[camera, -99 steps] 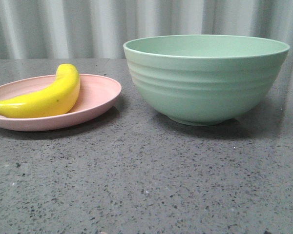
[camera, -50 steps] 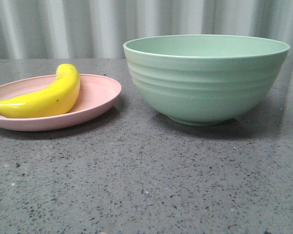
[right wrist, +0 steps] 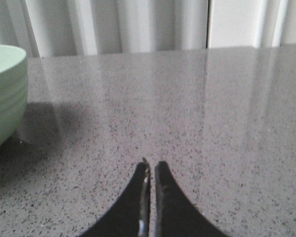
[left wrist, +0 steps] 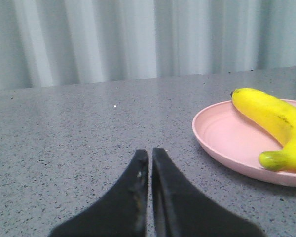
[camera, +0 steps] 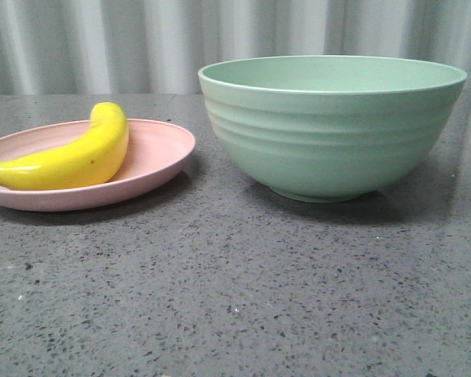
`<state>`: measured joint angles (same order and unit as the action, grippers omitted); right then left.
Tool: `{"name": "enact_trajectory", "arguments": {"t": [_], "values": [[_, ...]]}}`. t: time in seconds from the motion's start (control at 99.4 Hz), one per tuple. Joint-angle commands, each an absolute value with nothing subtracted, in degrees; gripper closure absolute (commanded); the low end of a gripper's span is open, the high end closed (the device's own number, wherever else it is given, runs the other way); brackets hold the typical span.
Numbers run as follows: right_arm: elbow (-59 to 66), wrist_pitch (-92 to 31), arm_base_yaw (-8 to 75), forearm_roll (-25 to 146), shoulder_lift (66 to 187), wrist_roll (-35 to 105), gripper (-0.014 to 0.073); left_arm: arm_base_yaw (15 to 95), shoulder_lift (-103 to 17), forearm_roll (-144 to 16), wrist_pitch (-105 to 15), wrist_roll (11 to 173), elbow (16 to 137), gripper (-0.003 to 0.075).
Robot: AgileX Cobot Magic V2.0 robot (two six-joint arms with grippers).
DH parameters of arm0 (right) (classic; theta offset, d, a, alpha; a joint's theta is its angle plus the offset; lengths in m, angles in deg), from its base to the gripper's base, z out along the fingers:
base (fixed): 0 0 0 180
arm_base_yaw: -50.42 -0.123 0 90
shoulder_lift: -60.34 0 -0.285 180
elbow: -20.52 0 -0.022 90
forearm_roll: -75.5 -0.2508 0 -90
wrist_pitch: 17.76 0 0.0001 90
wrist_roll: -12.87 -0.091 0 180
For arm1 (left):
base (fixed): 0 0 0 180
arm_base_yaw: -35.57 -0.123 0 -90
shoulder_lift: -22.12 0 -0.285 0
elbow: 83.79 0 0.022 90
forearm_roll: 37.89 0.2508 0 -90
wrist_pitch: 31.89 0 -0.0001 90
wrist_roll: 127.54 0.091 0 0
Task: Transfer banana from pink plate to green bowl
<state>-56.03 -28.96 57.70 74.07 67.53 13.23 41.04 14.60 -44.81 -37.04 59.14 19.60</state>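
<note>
Banana (camera: pixel 72 159) lies on the pink plate (camera: pixel 161 149), untouched; plate sits on the desk (camera: pixel 235 283) just beside the green bowl (camera: pixel 330 129), on its left-arm side, a narrow strip of desk between them. Bowl looks empty as far as its rim allows.

Left gripper (left wrist: pixel 149 160): jaws pressed nearly together, holding nothing, low over the desk. Banana lies ahead of it and off to one side, its long axis running across the plate, greenish tip nearest the gripper.

Right gripper (right wrist: pixel 151 170): likewise closed, empty, on the bowl's far side from the plate.

Left arm is nearer; likely the one to reach.
</note>
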Motion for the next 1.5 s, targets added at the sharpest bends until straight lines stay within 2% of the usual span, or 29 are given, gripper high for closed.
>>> {"name": "enact_trajectory", "arguments": {"t": [0.0, 0.131, 0.312, 0.493, 0.664, 0.735, 0.906, 0.976, 1.188, 1.49], "values": [[-51.1, -28.2, 58.0, 73.4, 67.4, 13.7, 0.0657, 41.1, 15.2, -45.8, -34.1, 58.7, 23.3, 0.0741], [-45.1, -35.5, 58.0, 73.4, 71.5, 13.7, 0.0657, 41.1, 11.8, -45.9, -34.7, 58.7, 27.9, 0.0741], [-36.5, -39.5, 58.0, 72.5, 80.4, 13.7, 0.0657, 41.1, 4.6, -45.9, -34.7, 58.7, 34.6, 0.0741], [-29.8, -39.1, 58.0, 63.1, 89.1, 13.7, 0.0657, 41.1, -3.4, -45.9, -31.9, 58.7, 38.1, 0.0741], [-29.5, -35.4, 58.0, 62.0, 93.8, 13.7, 0.0657, 41.1, -8.9, -46.0, -26.2, 58.7, 38.1, 0.0735], [-29.5, -35.4, 58.0, 62.0, 95.2, 13.7, 0.0657, 41.1, -10.3, -46.5, -24.7, 58.7, 38.1, 0.0686], [-29.5, -35.4, 58.0, 62.0, 96.3, 13.7, 0.0657, 41.1, -12.7, -46.7, -21.3, 58.6, 38.1, 0.0400], [-29.5, -35.5, 58.0, 62.0, 96.3, 13.7, 0.0657, 41.1, -13.6, -48.0, -20.6, 58.6, 38.1, 0.0341], [-29.5, -36.7, 58.0, 62.1, 96.3, 13.7, 0.0657, 42.3, -17.0, -48.1, -25.0, 58.6, 41.1, 0.0337], [-29.5, -37.4, 58.0, 64.4, 96.3, 13.7, 0.0657, 53.4, -28.5, -48.1, -39.0, 58.9, 53.3, 0.0337]]}}
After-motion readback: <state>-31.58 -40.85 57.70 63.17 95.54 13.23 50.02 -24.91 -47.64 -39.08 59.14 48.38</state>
